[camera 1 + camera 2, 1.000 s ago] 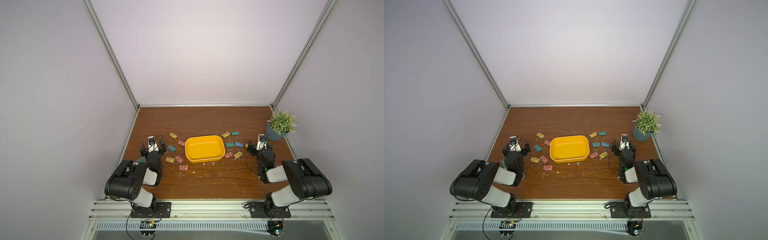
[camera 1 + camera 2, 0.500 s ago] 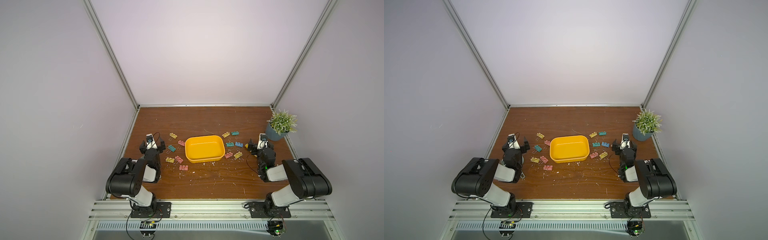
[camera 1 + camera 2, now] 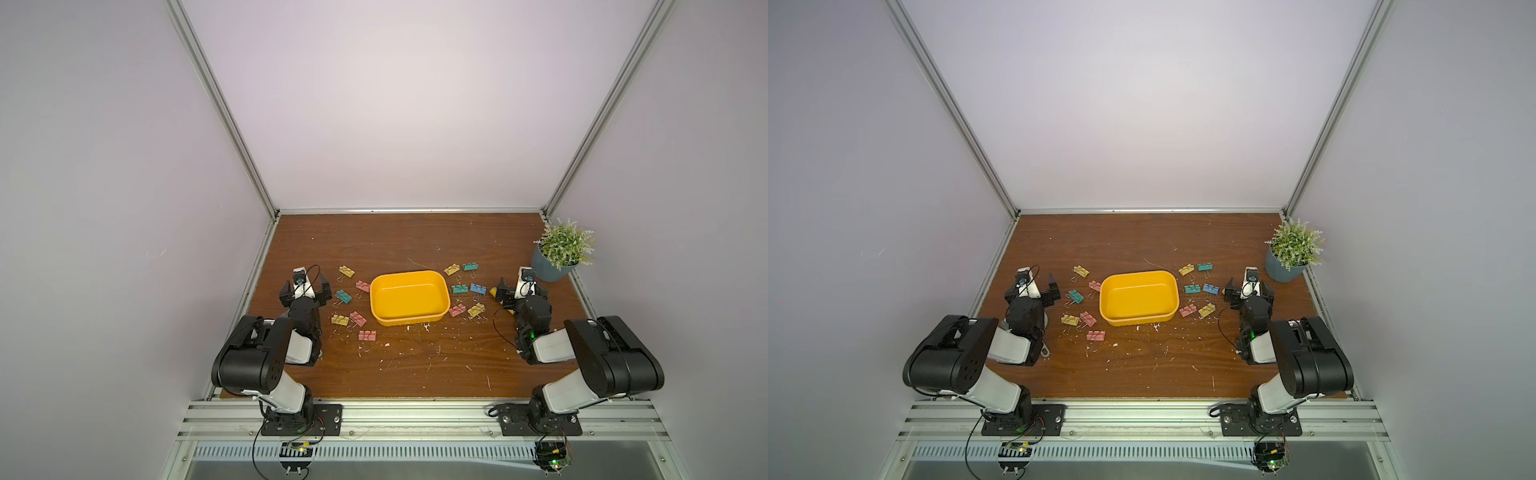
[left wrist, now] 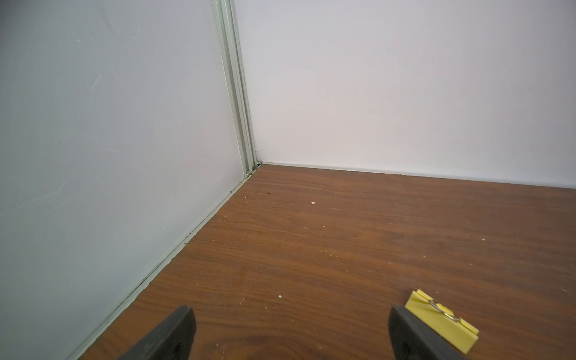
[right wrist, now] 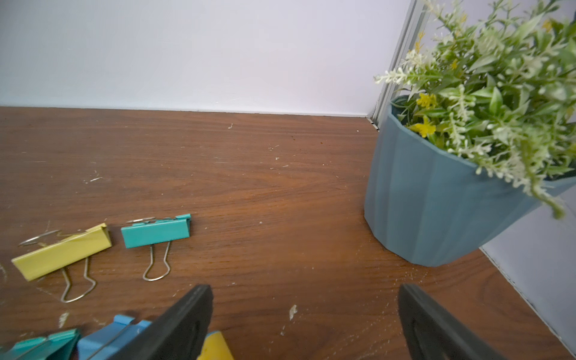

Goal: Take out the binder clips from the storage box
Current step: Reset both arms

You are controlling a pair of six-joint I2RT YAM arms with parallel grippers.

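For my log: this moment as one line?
shallow yellow plastic tub: empty; pastel binder clips: outside it; left claw: open; right claw: open

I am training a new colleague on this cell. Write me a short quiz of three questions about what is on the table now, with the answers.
1. True or false: some binder clips lie inside the storage box.
2. What stands near the table's far corner, beyond the right hand? A) a potted plant B) a glass bottle C) a stack of books
3. Fill in the word: the left hand and the right hand are both ____ and hold nothing.

Key: 1 false, the box is empty and the clips lie on the table on both sides of it; 2 A; 3 open.
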